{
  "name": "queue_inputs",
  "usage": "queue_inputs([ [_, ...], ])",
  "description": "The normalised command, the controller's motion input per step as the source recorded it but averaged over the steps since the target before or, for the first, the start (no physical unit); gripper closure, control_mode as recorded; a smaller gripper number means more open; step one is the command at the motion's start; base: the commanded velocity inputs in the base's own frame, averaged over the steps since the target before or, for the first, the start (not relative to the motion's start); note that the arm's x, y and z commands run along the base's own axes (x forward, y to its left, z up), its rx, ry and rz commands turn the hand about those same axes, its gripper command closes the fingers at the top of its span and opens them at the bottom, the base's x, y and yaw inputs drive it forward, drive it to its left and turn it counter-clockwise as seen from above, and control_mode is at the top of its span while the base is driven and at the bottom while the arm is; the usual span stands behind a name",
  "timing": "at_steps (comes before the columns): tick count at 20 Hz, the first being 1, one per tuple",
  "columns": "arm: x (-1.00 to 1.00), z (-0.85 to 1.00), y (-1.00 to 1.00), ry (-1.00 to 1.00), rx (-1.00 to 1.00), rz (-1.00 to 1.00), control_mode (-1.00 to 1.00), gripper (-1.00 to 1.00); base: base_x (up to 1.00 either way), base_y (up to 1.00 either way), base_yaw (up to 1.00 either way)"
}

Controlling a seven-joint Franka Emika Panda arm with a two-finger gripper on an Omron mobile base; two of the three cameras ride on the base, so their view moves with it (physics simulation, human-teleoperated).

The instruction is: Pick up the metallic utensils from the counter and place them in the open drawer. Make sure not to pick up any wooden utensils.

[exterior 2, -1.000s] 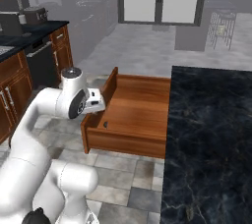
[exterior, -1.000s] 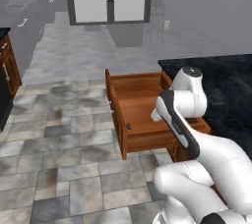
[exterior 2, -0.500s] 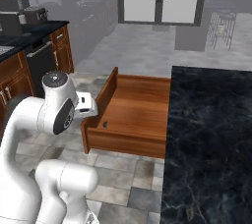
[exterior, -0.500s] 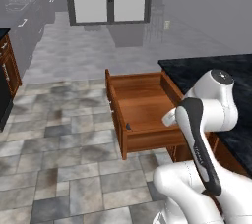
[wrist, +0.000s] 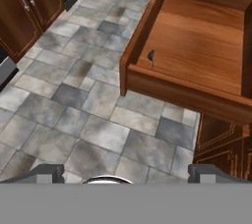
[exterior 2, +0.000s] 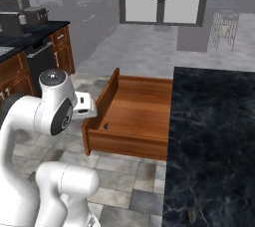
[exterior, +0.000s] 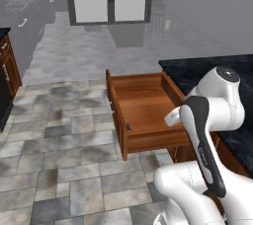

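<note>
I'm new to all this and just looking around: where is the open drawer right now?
The drawer juts from the island's wood base, left of the black counter in the right base view, over the grey tile floor.

Glossy white rounded arm segments, dark grey joint caps, black forearm strip

open drawer, tiled floor, wall cabinets

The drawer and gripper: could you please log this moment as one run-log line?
drawer: open, one small dark item inside | gripper: open, holding nothing, over floor beside drawer | counter: no utensils in visible part
</note>
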Motion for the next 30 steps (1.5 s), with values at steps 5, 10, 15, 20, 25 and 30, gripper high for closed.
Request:
queue_inputs([
  [5,0.29,0.34,0.00,0.23,0.00,0.00,-1.00,-1.00,0.00,0.00,0.00],
  [10,0.36,0.10,0.00,0.25,0.00,0.00,-1.00,-1.00,0.00,0.00,0.00],
  [15,0.03,0.00,0.00,0.03,0.00,0.00,-1.00,-1.00,0.00,0.00,0.00],
  [20,0.00,-0.01,0.05,0.00,0.00,-0.03,-1.00,-1.00,0.00,0.00,0.00],
  [25,0.00,0.00,0.07,0.00,0.00,-0.05,-1.00,-1.00,0.00,0.00,0.00],
  [30,-0.20,0.00,0.01,0.01,0.00,-0.04,1.00,-1.00,-0.33,0.00,-0.03],
])
